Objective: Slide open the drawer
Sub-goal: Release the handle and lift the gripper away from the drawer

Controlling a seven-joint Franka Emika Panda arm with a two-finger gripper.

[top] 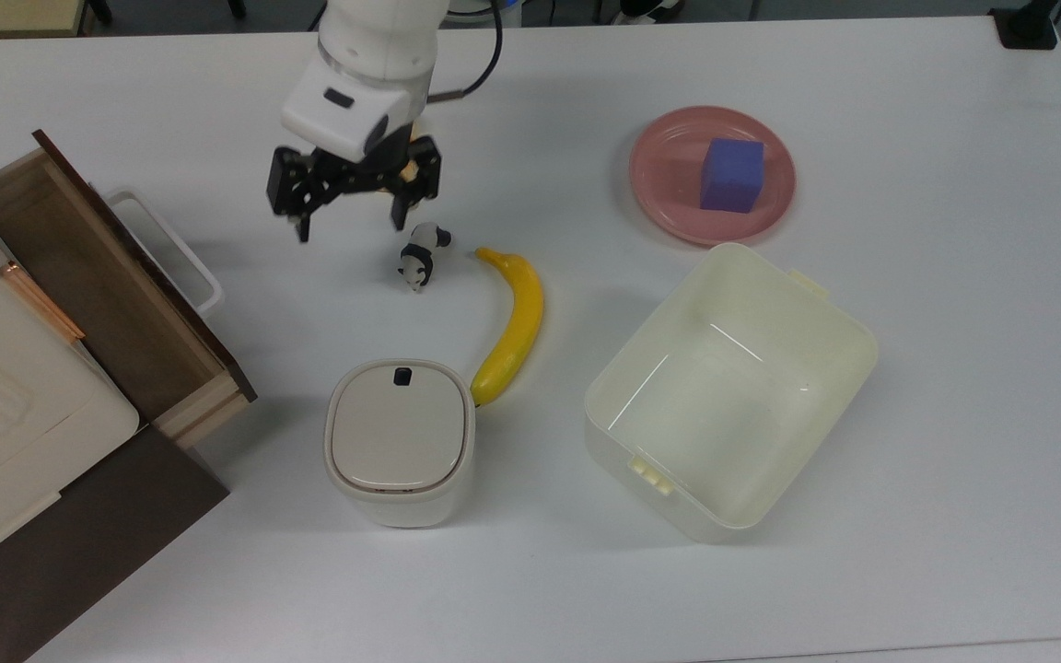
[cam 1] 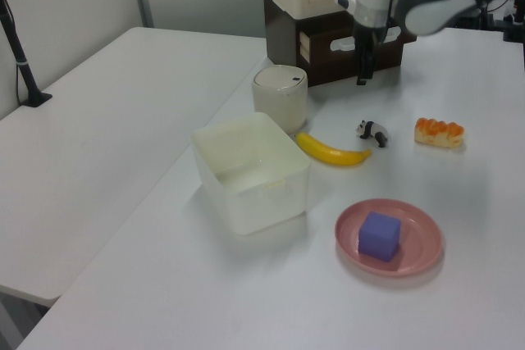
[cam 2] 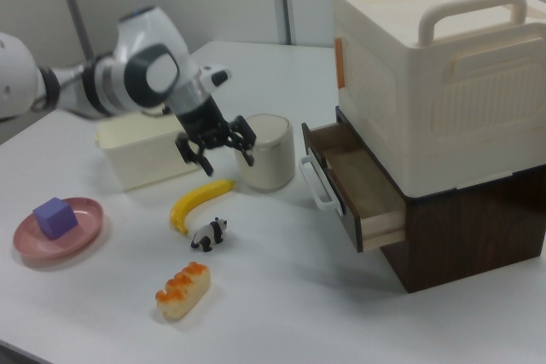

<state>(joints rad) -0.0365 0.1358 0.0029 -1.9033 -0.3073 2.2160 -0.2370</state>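
Jaws spread wide and holding nothing: your gripper [top: 349,217] hangs above the worktop [top: 908,387], just beside the toy panda [top: 423,255] and well apart from the drawer [top: 107,281]. You can see the drawer pulled out of the dark cabinet [cam 2: 478,228], its brown floor exposed and its white loop handle [top: 167,247] free. In the right view your gripper [cam 2: 216,147] sits between the cream lidded canister [cam 2: 266,153] and the open cream box [cam 2: 145,155], above the banana [cam 2: 199,202]. You also have a bread roll [cam 2: 182,290] near the panda and a blue cube [top: 731,175] resting on the pink plate [top: 659,175]. A cream appliance [cam 2: 435,66] stands on top of the cabinet.
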